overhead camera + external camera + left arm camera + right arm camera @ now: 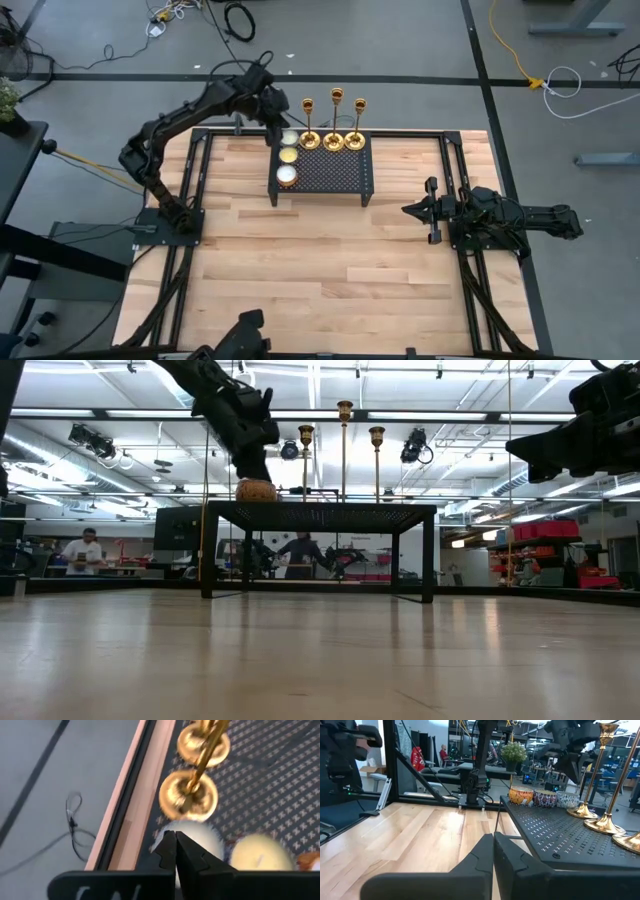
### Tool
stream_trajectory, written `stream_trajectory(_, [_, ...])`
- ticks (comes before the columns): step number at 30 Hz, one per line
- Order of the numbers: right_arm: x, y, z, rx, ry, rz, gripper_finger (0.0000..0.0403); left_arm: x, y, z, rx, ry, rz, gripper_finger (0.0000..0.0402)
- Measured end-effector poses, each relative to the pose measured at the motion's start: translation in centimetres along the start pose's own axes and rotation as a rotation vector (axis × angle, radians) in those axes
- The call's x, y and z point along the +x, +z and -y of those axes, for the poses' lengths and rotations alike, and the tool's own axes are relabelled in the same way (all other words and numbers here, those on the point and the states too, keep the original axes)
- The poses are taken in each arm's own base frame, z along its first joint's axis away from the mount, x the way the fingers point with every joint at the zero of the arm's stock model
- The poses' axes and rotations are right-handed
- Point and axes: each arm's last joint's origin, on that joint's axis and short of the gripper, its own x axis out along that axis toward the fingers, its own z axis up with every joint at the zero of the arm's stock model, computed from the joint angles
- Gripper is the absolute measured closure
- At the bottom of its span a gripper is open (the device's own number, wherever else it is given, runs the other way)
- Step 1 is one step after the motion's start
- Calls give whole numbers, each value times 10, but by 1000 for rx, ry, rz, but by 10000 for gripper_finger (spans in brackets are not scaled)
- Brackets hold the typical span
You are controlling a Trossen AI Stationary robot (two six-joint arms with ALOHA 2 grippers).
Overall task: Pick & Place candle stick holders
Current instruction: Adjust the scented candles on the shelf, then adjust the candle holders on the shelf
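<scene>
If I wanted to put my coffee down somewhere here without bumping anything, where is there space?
The wooden table is bare in front of the black mesh rack, between the two arm bases. The rack's right part is also free. Crowded: its far edge holds three gold candlesticks, its left side three small candle tins, with the left gripper above them.

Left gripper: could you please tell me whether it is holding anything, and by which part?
Nothing is held: the left gripper is shut and empty, above a candle tin beside the nearest candle stick holder.
</scene>
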Motion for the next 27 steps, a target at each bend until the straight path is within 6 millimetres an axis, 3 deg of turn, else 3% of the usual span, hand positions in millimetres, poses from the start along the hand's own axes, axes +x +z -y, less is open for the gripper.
stream_trajectory(8, [0,0,0,0,0,0,389,2,19,5,79,45,141,396])
stream_trajectory(14, [0,0,0,0,0,0,389,2,21,5,89,30,163,381])
stream_trajectory(27, [0,0,0,0,0,0,389,2,24,7,61,1,197,198])
